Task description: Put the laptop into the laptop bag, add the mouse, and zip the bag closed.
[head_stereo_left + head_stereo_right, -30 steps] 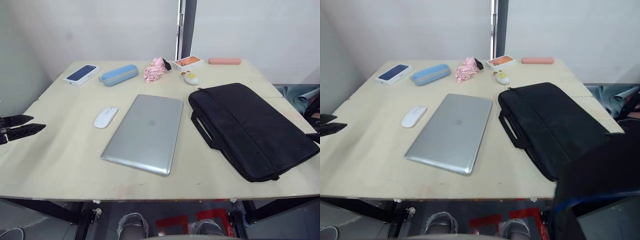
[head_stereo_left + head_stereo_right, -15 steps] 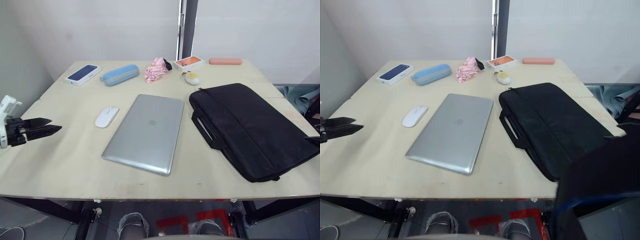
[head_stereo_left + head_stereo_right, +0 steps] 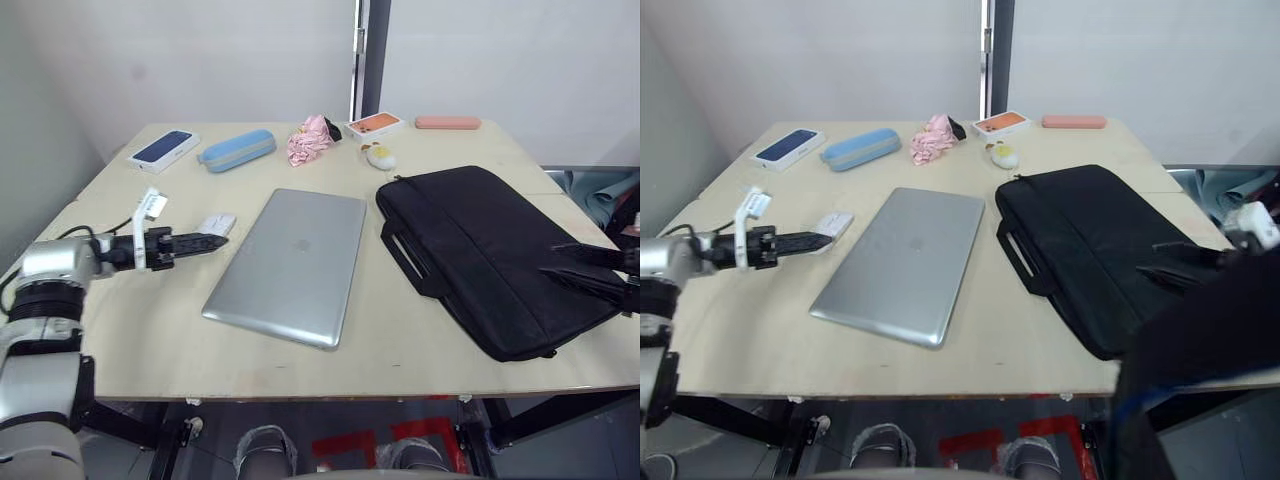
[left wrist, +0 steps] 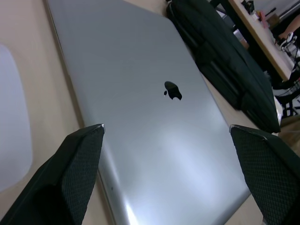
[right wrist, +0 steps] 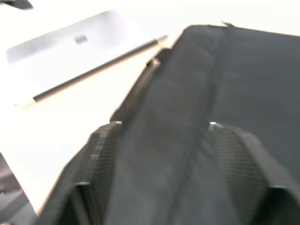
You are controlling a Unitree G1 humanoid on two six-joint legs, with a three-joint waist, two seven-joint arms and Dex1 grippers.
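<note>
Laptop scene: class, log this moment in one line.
left pincer: open, by mouse | right pincer: open, at laptop bag | mouse: on table

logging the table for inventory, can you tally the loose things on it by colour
silver: 1, laptop
black: 1, laptop bag
white: 2, mouse, blue-topped box
light blue: 1, case
pink: 2, crumpled cloth, flat case
orange-topped box: 1
yellow-white charm: 1
total: 9

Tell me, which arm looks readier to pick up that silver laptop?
The left. Its open claw hovers by the laptop's near-left edge, beside the mouse, fingers spread toward the lid. The right claw is over the laptop bag instead.
</note>
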